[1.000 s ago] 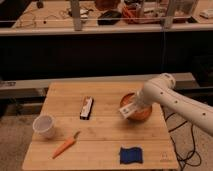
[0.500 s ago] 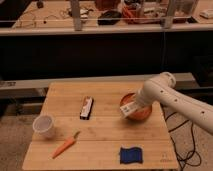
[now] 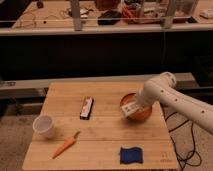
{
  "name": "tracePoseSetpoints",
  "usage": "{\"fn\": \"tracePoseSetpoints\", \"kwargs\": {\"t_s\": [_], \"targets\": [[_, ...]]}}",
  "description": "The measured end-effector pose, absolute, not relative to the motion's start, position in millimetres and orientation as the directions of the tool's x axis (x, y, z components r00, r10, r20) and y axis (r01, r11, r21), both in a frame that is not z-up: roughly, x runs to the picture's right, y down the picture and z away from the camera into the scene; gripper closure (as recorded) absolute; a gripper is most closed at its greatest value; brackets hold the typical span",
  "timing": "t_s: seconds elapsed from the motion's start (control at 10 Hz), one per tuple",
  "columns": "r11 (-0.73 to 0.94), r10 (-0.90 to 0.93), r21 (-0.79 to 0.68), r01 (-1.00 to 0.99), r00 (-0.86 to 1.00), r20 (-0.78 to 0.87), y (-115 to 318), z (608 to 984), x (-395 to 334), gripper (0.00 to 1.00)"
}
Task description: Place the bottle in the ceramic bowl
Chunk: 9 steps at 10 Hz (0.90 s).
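The robot's white arm (image 3: 176, 98) reaches in from the right and bends down toward the right part of the wooden table (image 3: 105, 136). Its gripper (image 3: 135, 105) sits at the end of the arm, low over the ceramic bowl (image 3: 144, 116), and is mostly hidden by the wrist. The fingers are clenched on the bottle (image 3: 130, 110), which sticks out below the wrist as a small white shape. The bottle is tilted and hangs over the near left part of the bowl, its lower end close to the rim. Whether it touches the bowl cannot be told.

The orange-brown bowl stands near the right edge of the table, about midway between the near and far sides. To its left, well apart, a dark flat rectangular object (image 3: 87, 108) lies lengthwise. A white cup (image 3: 44, 126) stands upright near the left edge. A carrot (image 3: 64, 146) lies on a slant just to the right of and nearer than the cup. A blue cloth (image 3: 131, 155) lies by the near edge, nearer than the bowl.
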<state>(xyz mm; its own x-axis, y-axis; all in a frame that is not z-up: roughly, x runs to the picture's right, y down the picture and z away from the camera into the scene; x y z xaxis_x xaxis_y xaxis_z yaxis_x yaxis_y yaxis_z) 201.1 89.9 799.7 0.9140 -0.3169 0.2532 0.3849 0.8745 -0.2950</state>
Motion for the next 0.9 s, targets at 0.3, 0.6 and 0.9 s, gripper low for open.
{"fn": "tracePoseSetpoints", "kwargs": {"t_s": [0.3, 0.6, 0.9], "targets": [[0.878, -0.302, -0.307, 0.367, 0.923, 0.240, 91.4, 801.5, 205.3, 0.91], [0.880, -0.293, -0.316, 0.355, 0.929, 0.228, 91.6, 803.4, 208.6, 0.84], [0.882, -0.283, -0.325, 0.343, 0.934, 0.218, 92.1, 805.4, 210.6, 0.76]]}}
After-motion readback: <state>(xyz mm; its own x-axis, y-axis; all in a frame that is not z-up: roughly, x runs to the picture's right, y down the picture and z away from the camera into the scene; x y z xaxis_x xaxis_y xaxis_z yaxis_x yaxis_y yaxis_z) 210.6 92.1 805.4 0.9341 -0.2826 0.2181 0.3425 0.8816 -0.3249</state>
